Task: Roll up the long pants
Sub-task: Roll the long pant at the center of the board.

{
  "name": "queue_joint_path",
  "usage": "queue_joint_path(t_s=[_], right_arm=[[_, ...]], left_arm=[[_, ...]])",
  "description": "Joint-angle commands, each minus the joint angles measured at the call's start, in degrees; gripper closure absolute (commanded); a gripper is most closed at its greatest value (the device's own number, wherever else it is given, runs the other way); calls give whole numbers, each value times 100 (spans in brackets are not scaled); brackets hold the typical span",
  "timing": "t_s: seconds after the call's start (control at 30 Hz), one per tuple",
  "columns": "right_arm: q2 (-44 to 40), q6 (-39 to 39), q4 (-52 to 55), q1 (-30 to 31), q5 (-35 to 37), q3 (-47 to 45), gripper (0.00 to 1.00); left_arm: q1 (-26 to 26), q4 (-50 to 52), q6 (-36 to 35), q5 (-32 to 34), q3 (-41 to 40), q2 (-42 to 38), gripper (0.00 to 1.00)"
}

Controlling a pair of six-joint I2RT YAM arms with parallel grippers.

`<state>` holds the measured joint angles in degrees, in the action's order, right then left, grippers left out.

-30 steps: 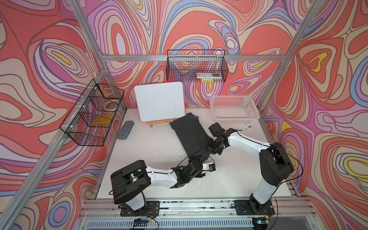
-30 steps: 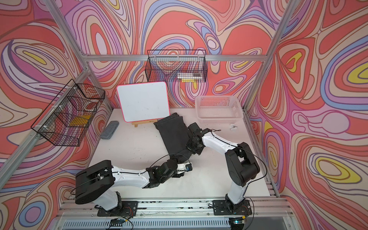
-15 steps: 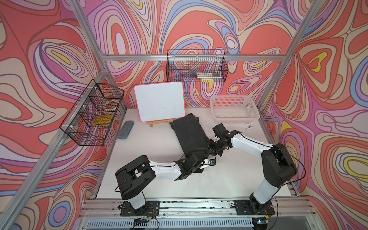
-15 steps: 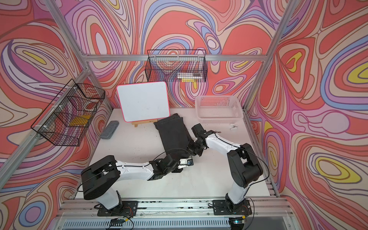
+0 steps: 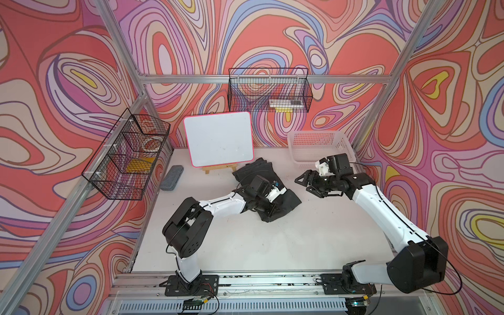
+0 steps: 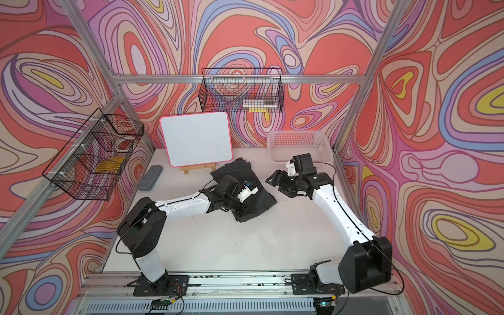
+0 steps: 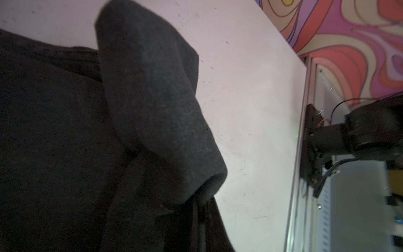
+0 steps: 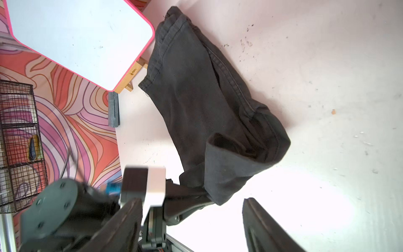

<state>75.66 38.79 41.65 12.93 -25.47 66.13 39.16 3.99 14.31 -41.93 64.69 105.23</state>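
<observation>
On the near half of the table [image 5: 272, 253] nothing lies between the arms' bases and the cloth. The long pants [image 5: 288, 203] sit past the middle, a folded dark strip whose long axis runs from 5 o'clock at the near end to 11 o'clock at the far end. The near end is doubled over into a loose fold [image 8: 235, 161]. The left arm [image 5: 218, 204] reaches over it from 8 o'clock, and the left jaws are clamped together on the fabric at the near corner. The right arm [image 5: 381, 210] comes in from 4 o'clock. The right jaws stand apart and empty, just beside the strip's 3 o'clock edge and clear of it. The roll should probably travel toward 11 o'clock, so the right jaws want the fold's free side. The far end stops beside the whiteboard [image 5: 218, 141].
</observation>
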Motion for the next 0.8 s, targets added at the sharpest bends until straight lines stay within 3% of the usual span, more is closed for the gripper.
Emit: queue_joint_path(t_s=[0.0, 0.1, 0.23, 0.27, 0.33, 0.47, 0.63, 0.77], right_arm=[[-303, -111, 208, 25, 43, -755, 25], [-774, 226, -85, 23, 51, -1530, 24], [-1185, 836, -956, 26, 75, -2483, 21], [-1229, 1008, -1259, 29, 117, -2673, 6], [-1279, 1289, -1836, 34, 390, -2914, 4], [-738, 1530, -2453, 36, 608, -2927, 5], [287, 2015, -3928, 69, 471, -3017, 16], [916, 2084, -4208, 156, 417, -2620, 26]], left_arm=[[-31, -826, 2403, -1588, 88, 332, 100], [-100, -2469, 3820, -1789, -216, 631, 100], [-198, -5525, 6124, -1884, -642, 1323, 100], [-191, -5870, 6375, -1926, -606, 1501, 100], [-180, -5811, 6334, -1973, -543, 1593, 100], [-174, -4855, 5582, -2055, -466, 1298, 100], [-180, -4511, 5361, -2160, -523, 1116, 100], [-180, -4571, 5389, -2209, -593, 1072, 100]])
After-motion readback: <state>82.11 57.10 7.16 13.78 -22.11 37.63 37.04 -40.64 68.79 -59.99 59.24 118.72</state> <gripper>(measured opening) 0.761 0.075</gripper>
